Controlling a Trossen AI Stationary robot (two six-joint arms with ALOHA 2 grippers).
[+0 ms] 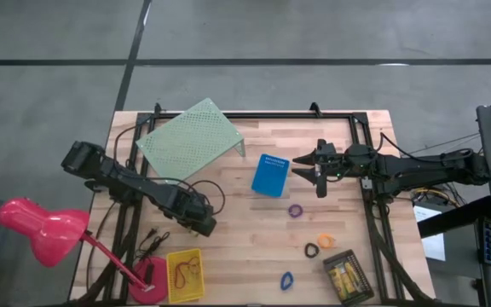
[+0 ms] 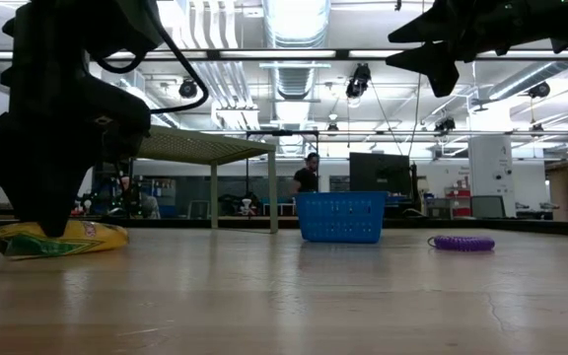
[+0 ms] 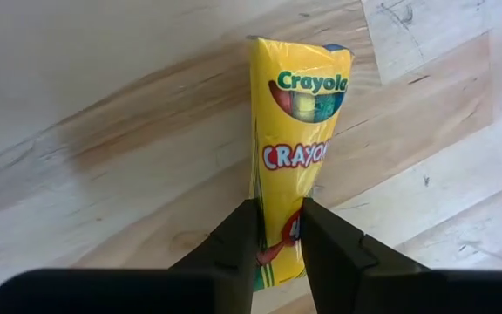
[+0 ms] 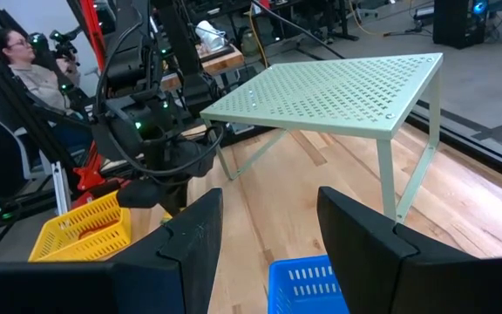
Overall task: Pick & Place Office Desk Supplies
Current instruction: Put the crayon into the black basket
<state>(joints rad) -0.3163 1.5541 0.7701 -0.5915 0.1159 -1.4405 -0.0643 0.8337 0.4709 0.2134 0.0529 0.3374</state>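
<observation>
The left gripper (image 3: pixel 274 234) had its two dark fingers clamped on the near end of a yellow crayon packet (image 3: pixel 299 131). In the left wrist view the packet's long axis ran straight out from between the fingers, its far end lying flat on the wooden table (image 3: pixel 103 105). The grip was therefore across the narrow width, at one end rather than the middle. In the high view this gripper (image 1: pixel 201 223) sat at about 8 o'clock from the table's centre. The yellow bin (image 1: pixel 185 275) lay just beyond it at 6 o'clock, with thin rubber bands apparently already inside, though that was hard to make out. Judged from this, the left arm was much the nearer to that bin.

The right gripper (image 1: pixel 316 173) hung above the table with fingers apart and nothing between them, just at 3 o'clock of the blue bin (image 1: pixel 270 175). The purple ring (image 1: pixel 295 210) lay at 6 o'clock from it.
</observation>
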